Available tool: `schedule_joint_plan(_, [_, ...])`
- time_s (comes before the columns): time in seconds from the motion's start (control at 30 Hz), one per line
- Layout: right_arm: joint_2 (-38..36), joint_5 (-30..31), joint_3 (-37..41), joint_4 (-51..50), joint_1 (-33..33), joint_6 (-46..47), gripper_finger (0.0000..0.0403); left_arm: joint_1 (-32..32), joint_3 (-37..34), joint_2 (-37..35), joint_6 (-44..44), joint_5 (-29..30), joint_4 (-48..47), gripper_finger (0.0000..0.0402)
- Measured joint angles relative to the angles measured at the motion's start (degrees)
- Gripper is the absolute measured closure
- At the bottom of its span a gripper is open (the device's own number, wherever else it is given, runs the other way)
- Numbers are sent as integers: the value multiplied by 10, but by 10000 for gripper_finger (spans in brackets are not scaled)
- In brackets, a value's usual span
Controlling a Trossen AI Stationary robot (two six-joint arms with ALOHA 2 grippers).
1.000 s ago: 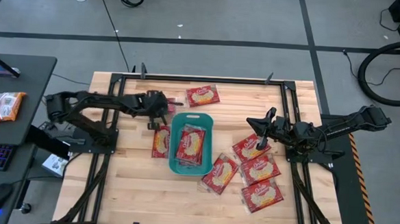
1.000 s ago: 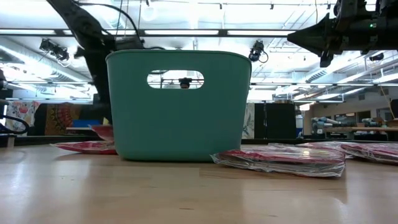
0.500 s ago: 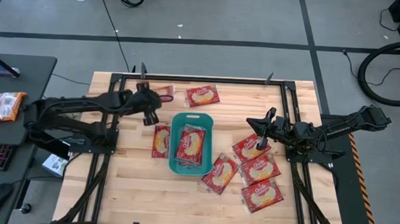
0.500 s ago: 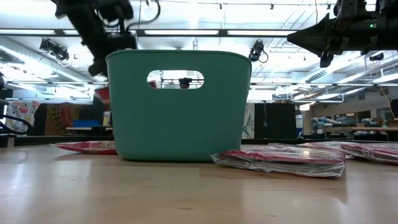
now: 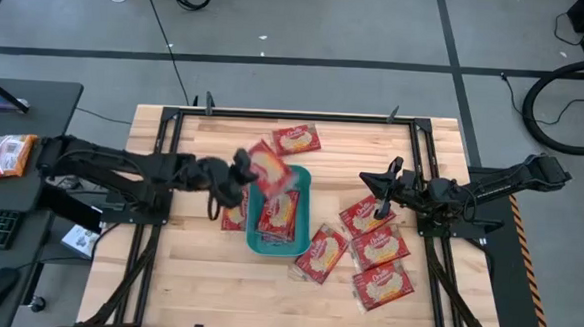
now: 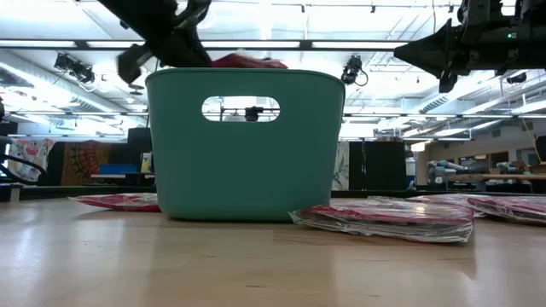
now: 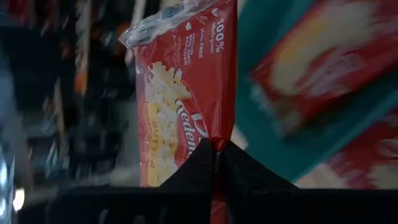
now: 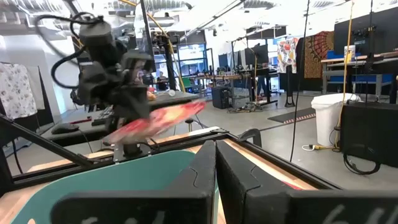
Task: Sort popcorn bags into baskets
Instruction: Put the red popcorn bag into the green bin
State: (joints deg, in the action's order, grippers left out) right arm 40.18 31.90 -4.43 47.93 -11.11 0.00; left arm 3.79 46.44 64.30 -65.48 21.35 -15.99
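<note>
Right hand (image 5: 381, 178) pinched closed, empty, hovering over loose popcorn bags (image 5: 372, 253) on bench (image 5: 196, 279). Left hand (image 5: 239, 177) clamped on one bag (image 5: 270, 168), held above teal basket (image 5: 301, 199) rim; more bags (image 5: 279, 213) lie inside.

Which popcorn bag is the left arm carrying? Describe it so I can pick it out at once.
Start at the teal bin mid-table. Over its left rim the left claw is shut on one red popcorn bag. It alone is lifted and tilted; the others lie flat in the bin or on the wood.
</note>
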Motion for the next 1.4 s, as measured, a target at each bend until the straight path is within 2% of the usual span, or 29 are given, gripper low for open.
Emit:
schedule_joint_plan(0.23, [0, 1, 0, 1, 0, 0, 384, 51, 0, 62, -69, -63, 30, 383])
schedule_joint_plan(0.53, [1, 0, 0, 0, 0, 0, 384, 70, 0, 140, -129, -60, 39, 383])
schedule_joint_plan(0.7, [1, 1, 0, 0, 0, 0, 384, 78, 1, 142, -140, -37, 84, 331])
schedule_joint_plan(0.9, [1, 0, 0, -21, 0, 24, 384, 78, 1, 142, -131, -31, 71, 273])
schedule_joint_plan(0.97, [0, -3, 0, -24, 0, 37, 384, 78, 1, 142, -100, -29, 63, 267])
schedule_joint_plan(1.1, [13, -90, -2, -50, 0, 95, 386, 80, 1, 107, 24, -20, 46, 270])
schedule_joint_plan(1.23, [58, -88, -51, -97, -3, 109, 394, 84, 0, 49, 130, -10, 15, 291])
schedule_joint_plan(1.4, [133, -86, -150, -221, -19, 116, 395, 90, 1, -21, 265, -8, -50, 332])
